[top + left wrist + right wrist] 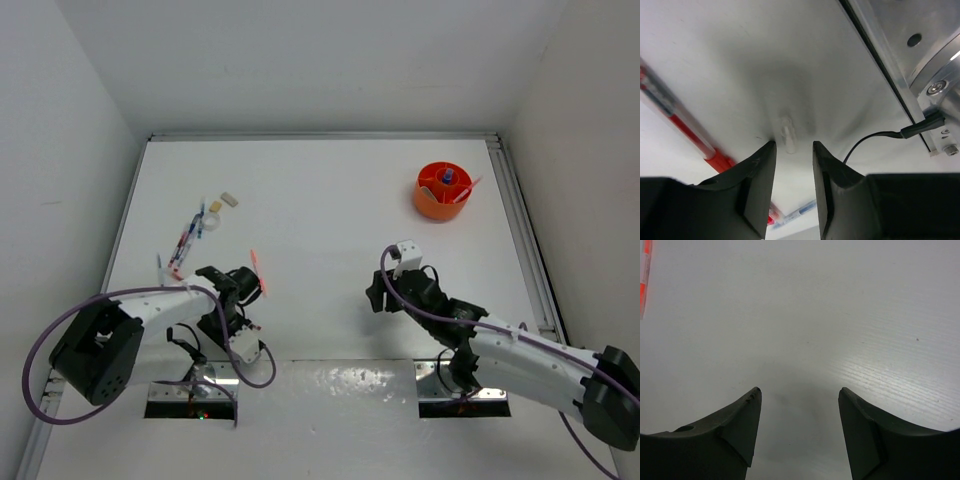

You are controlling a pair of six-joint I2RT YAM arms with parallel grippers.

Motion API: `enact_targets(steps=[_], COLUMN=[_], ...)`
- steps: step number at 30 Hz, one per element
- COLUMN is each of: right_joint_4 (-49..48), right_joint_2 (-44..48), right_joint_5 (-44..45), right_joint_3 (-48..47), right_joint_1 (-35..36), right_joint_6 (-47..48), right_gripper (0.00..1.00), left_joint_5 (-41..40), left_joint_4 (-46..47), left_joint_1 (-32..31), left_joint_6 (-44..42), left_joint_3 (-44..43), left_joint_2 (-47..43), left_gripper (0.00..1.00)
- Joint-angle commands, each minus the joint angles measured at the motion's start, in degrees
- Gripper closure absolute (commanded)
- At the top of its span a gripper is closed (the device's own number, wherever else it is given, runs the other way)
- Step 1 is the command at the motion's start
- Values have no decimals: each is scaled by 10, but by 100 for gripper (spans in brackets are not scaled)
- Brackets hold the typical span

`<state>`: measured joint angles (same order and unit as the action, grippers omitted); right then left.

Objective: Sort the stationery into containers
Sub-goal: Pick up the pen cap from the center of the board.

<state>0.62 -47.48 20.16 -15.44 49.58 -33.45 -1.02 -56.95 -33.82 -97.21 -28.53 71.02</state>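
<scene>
The round orange tub [443,191] stands far right with the blue-capped bottle [447,178] and a pink pen in it. Blue-and-white and red pens [185,240] lie in a cluster at the left, with a tiny beige block [228,199] behind them. My left gripper [238,300] is low over the table, jaws open with a narrow gap and nothing between the pads. A red pen [258,273] lies beside it and shows in the left wrist view [687,131]. A small clear piece [788,134] lies just beyond the fingertips. My right gripper [380,293] is open and empty over bare table [805,340].
A metal rail with bolts [920,55] and a black cable [875,137] run close to the left gripper at the near edge. White walls enclose the table on three sides. A red pen end [645,275] shows at the right wrist view's corner.
</scene>
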Motion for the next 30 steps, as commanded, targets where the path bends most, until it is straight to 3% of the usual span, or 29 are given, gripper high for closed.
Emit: enact_targets(steps=[1, 3, 7, 17, 30], right_joint_4=[-8, 7, 14, 33, 62], right_joint_2=[9, 12, 11, 5, 30], right_joint_5=[-12, -21, -28, -30, -16], right_joint_3=[4, 3, -1, -9, -2], right_joint_1=[-16, -26, -38, -51, -58], right_joint_6=[0, 5, 11, 19, 28], right_gripper=[38, 38, 38, 38, 38], left_joint_5=[-9, -3, 21, 29, 50], left_joint_4=[36, 52, 83, 99, 117], left_joint_1=[-4, -5, -16, -58, -114], left_joint_6=[0, 22, 67, 111, 178], left_joint_3=[35, 42, 37, 37, 24], left_joint_2=[3, 3, 16, 24, 42], left_gripper=[68, 73, 74, 59, 69])
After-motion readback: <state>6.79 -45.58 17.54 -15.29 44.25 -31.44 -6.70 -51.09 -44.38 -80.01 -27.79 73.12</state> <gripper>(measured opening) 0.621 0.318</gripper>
